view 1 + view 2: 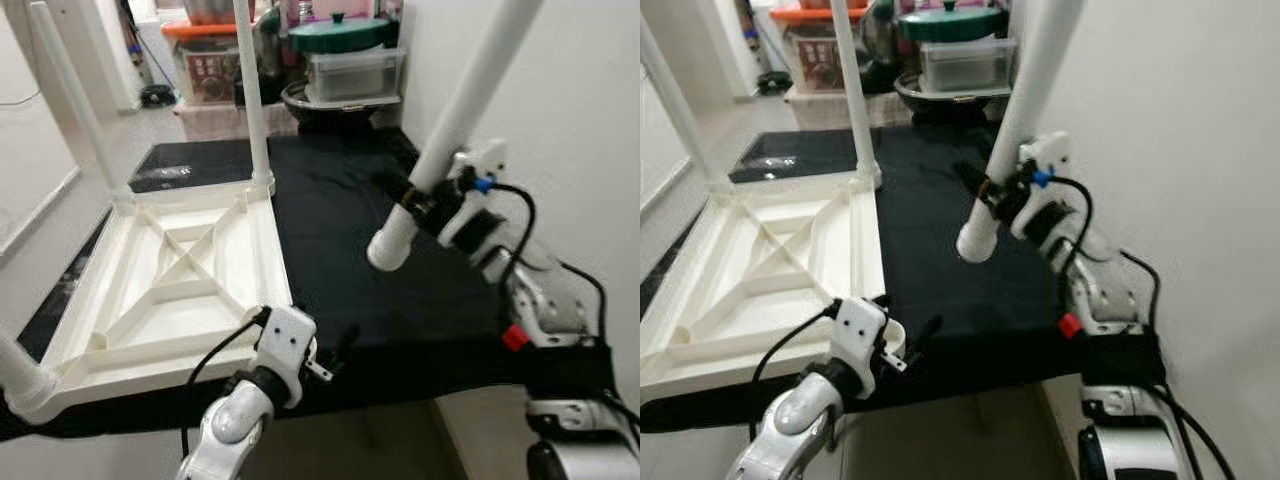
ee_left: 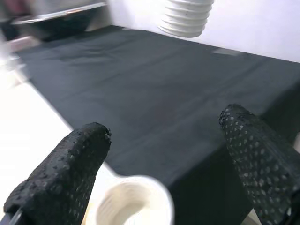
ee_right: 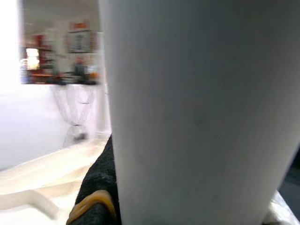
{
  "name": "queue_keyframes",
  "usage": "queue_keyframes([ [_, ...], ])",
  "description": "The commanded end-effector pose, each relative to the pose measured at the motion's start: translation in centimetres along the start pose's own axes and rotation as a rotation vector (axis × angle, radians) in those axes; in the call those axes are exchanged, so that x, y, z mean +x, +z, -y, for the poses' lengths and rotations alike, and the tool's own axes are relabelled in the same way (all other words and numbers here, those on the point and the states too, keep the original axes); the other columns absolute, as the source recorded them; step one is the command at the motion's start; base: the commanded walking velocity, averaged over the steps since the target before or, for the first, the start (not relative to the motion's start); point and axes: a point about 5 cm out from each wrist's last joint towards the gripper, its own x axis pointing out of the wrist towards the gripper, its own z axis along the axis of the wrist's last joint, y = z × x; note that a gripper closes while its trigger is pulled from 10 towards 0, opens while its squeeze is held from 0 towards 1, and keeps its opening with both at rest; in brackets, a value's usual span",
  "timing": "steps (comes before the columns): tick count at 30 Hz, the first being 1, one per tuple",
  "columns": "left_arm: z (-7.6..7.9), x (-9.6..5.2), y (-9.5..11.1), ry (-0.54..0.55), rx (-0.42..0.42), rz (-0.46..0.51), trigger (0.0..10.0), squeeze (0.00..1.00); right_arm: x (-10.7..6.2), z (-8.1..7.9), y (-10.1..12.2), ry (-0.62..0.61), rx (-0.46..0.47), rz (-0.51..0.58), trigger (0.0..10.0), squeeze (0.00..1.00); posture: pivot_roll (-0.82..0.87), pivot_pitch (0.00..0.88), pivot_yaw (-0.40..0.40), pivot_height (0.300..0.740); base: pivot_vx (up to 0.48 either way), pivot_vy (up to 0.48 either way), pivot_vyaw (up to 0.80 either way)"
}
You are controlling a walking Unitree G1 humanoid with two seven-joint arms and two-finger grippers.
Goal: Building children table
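The right gripper is pinching a white leg, tilted, threaded end down over the black desk. The empty socket at the tabletop's near corner lies leftward, right between the spread left gripper.

Head stereo pair looks forward and down over black cloth and upturned white tabletop, sharing both. Left wrist camera sits low, facing across the cloth. Right wrist camera close against white leg (blurred).
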Motion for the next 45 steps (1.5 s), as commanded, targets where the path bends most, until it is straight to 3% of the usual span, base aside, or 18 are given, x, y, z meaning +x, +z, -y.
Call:
queue_keyframes([
  [1,-0.3,-0.3,-0.4,0.015,0.008,-0.021,10.0,0.0,0.8,-1.0,0.1,0.058,0.015,0.023,10.0,0.0,0.03,0.01,-0.041,0.74,0.0,0.0,0.79],
  [10,1.0,-0.9,-0.9,-0.014,-0.018,-0.045,10.0,0.0,1.2,-0.6,0.3,0.056,0.019,0.027,10.0,0.0,0.02,0.017,-0.044,0.74,0.0,0.0,0.79],
  [19,0.9,-0.8,-1.1,-0.005,-0.028,-0.055,10.0,0.0,1.1,-0.4,0.1,0.051,0.017,0.012,10.0,0.0,0.03,0.019,-0.042,0.74,0.0,0.0,0.78],
  [24,0.9,-0.9,-1.1,-0.006,-0.029,-0.06,10.0,0.0,0.9,-0.2,-0.2,0.055,0.052,-0.012,10.0,0.0,0.03,0.02,-0.043,0.74,0.0,0.0,0.0],
  [29,0.9,-1.0,-1.3,-0.003,-0.03,-0.067,10.0,0.0,-0.3,0.8,-0.2,0.134,0.081,-0.046,10.0,0.0,0.03,0.021,-0.044,0.74,0.0,0.0,0.0],
  [32,0.9,-1.1,-1.3,-0.008,-0.03,-0.069,10.0,0.0,-1.7,2.6,0.3,0.161,0.055,-0.085,10.0,0.0,0.03,0.022,-0.04,0.74,0.0,0.0,0.0],
  [37,0.8,-1.2,-1.3,-0.005,-0.032,-0.068,10.0,0.0,-2.7,3.5,0.7,0.202,0.052,-0.109,10.0,0.0,0.03,0.024,-0.039,0.74,0.0,0.0,0.0],
  [38,0.8,-1.3,-1.3,-0.002,-0.033,-0.07,10.0,0.0,-3.6,4.4,1.0,0.232,0.047,-0.145,10.0,0.0,0.03,0.024,-0.039,0.74,0.0,0.0,0.0],
  [42,0.6,-1.6,-1.4,0.001,-0.023,-0.078,10.0,0.0,-5.4,5.3,1.1,0.293,0.041,-0.217,10.0,0.0,0.04,0.034,-0.039,0.74,0.0,0.0,0.0],
  [45,0.6,-1.7,-1.4,0.003,-0.026,-0.081,10.0,0.0,-6.2,6.1,1.1,0.258,0.001,-0.243,10.0,0.0,0.04,0.039,-0.029,0.74,0.0,0.0,0.0],
])
